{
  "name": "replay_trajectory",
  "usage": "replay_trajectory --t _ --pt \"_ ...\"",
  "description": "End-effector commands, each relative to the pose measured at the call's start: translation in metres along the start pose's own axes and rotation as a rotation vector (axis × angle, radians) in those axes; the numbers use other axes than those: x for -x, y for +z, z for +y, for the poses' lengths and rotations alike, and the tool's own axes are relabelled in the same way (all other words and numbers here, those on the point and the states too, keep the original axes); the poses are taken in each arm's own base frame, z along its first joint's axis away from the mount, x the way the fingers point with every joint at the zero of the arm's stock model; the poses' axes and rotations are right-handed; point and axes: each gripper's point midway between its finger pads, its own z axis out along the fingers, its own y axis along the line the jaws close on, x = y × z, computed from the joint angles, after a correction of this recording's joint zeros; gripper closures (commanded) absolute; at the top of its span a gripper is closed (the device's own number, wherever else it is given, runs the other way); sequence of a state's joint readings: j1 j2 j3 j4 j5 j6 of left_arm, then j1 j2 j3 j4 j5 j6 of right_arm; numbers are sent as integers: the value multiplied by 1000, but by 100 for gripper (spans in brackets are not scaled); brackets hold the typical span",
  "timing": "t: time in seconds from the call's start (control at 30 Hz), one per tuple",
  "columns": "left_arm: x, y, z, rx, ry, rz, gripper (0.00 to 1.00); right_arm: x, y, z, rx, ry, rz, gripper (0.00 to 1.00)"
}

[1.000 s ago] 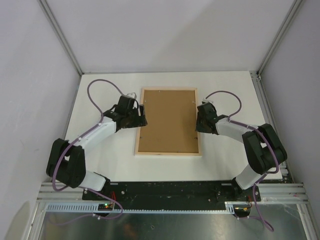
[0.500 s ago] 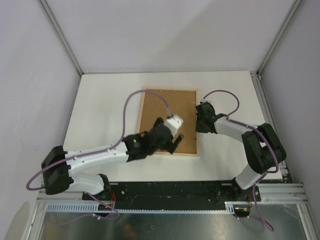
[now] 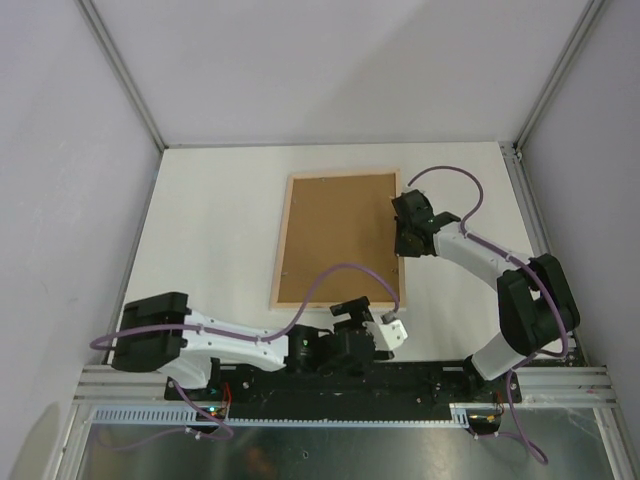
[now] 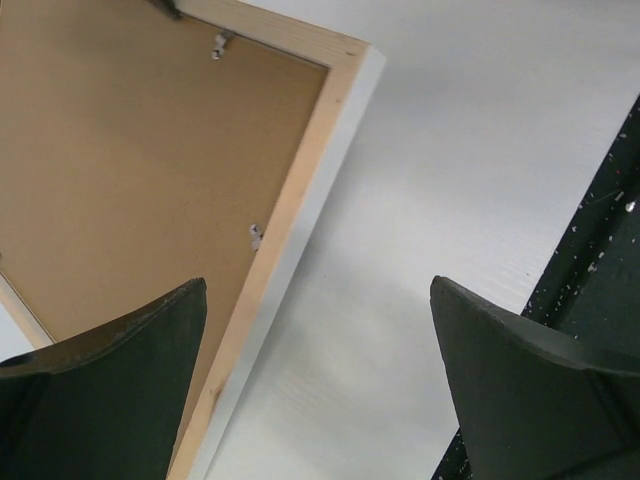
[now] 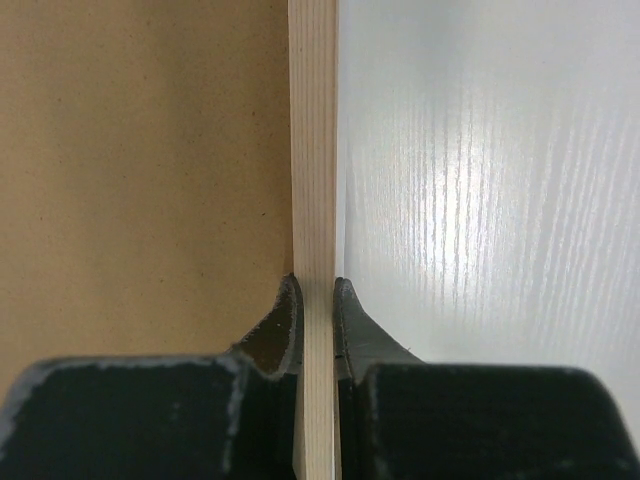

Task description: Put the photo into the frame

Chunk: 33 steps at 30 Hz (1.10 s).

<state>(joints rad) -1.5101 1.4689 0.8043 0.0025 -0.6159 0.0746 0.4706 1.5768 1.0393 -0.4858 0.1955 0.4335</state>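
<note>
Moved: left gripper [image 4: 318,325] has swung from the frame [image 3: 284,240] back to the near surface [image 3: 220,230] edge, jaws wide, empty.
Right gripper [image 5: 313,292]: clamped on the frame's right rail.

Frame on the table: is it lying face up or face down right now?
Face down. The frame shows its pale-wood back rail around the brown backing board.

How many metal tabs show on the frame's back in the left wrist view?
2. One tab sits beside the visible corner of the frame; a second tab sits further along the side rail. More may lie outside this view.
</note>
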Motion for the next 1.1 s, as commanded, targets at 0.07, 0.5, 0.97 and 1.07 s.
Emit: replay_trajectory --t 0.07,0.5,0.97,1.07 --pt "12 12 4 137 91 -58 3 42 -40 16 50 15 -109 100" --pt "-14 49 29 406 254 21 9 47 -51 25 71 7 -104 100" --pt "-36 70 66 518 287 98 19 50 -53 28 75 8 -107 100" --pt "-36 73 70 533 289 101 27 50 -54 29 79 9 -108 100"
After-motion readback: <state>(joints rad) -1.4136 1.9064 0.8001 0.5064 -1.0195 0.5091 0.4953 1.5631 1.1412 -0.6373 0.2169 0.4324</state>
